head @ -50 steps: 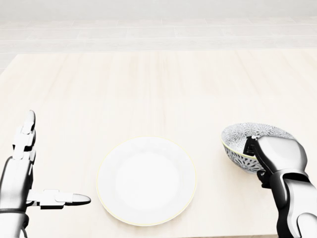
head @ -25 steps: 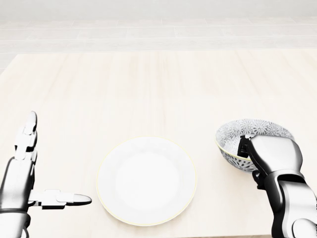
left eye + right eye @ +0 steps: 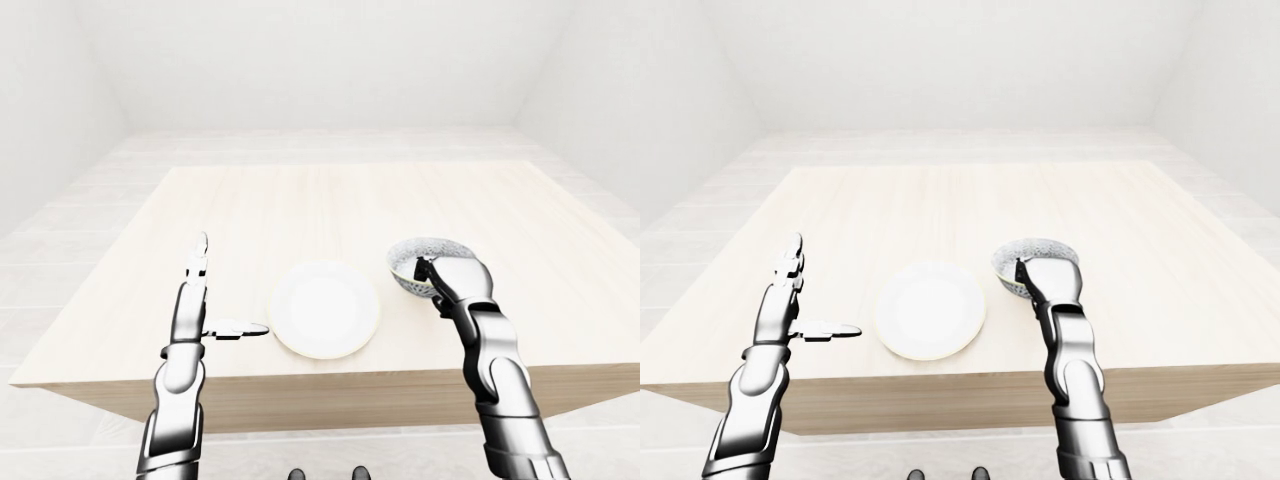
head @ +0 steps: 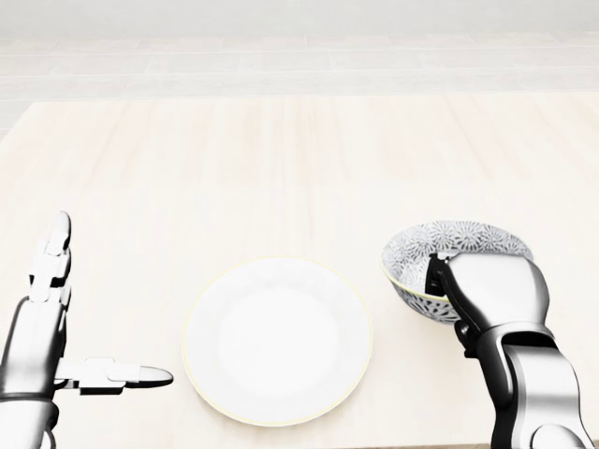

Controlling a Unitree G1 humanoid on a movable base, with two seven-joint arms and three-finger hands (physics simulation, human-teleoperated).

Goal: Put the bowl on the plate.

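At the lower right of the head view, the patterned bowl [image 4: 459, 245] lies just to the right of the white plate [image 4: 277, 341] on the pale bench [image 4: 281, 150], close to the plate's edge but not over it. The head view does not settle whether the bowl's foot is clear of the wood. The main risk is likely the one-sided hold. Pinched at a single stretch of rim, the bowl could pivot or slide out during the sideways carry. If carried too low, its foot might catch the plate's lip and shove the plate leftward. Let go off-centre, it would perch on the lip and tip. In the left-eye view, the right hand [image 3: 458, 282] is closed on the bowl's near-right rim, with one dark finger hooked inside the rim and the palm and other fingers wrapped against the outer wall. The bowl's far rim is free and its mouth seems tilted slightly. In the right-eye view, the left hand [image 3: 788, 300] stands spread wide and holds nothing. Its fingers point straight up the view and its thumb reaches toward the plate's left edge without touching it, so it gives the plate no support.
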